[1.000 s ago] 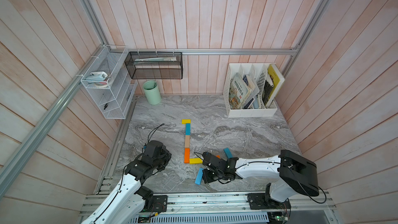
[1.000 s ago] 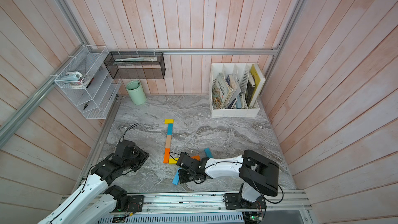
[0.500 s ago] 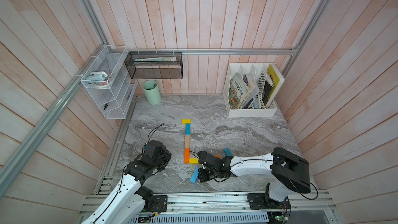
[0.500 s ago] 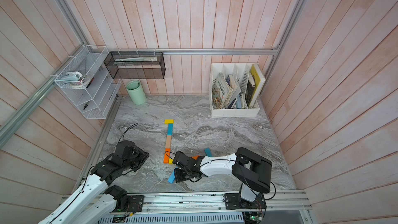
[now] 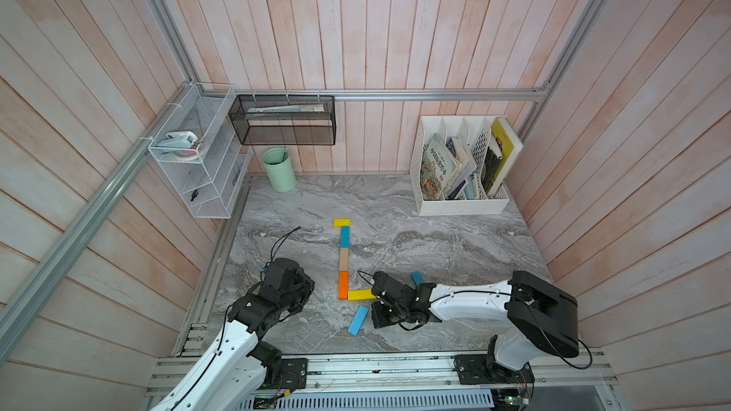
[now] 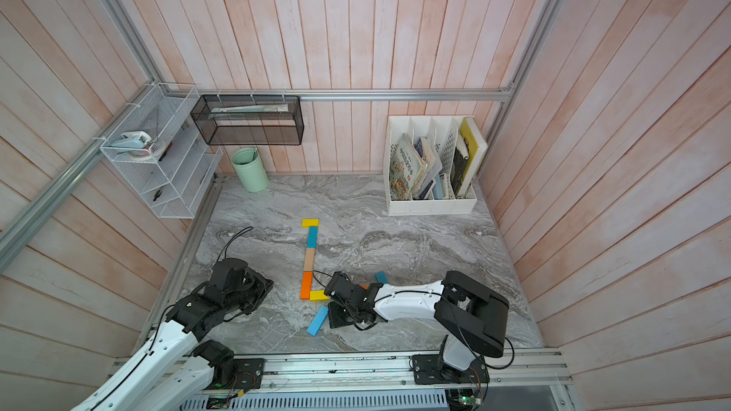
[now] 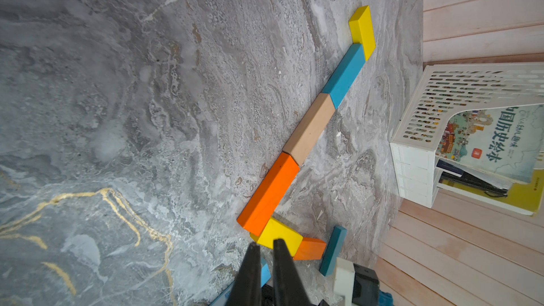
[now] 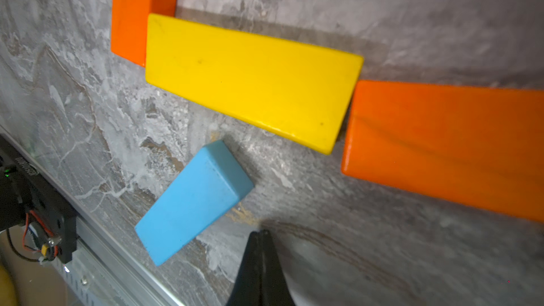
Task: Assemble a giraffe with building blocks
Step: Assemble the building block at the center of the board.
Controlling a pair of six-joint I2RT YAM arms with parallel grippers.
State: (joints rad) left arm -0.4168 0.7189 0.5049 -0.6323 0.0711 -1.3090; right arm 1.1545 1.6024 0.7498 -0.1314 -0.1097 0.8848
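The giraffe [image 5: 343, 258] lies mid-table, with the light blue block [image 5: 358, 320] askew just nearer. Right of that block the right gripper [image 8: 262, 234] is closed and empty; the left gripper [image 7: 266, 247], barely parted, holds nothing.

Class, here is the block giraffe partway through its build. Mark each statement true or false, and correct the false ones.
1. In the neck line, the tan block lies between the teal block and an orange block. True.
2. The right gripper holds the light blue block. False: it is shut on nothing, and the block lies on the table beside it.
3. The yellow head block lies lengthwise, in line with the neck. False: it lies crosswise at the far end.
4. Books stand in a white rack by the back wall. True.
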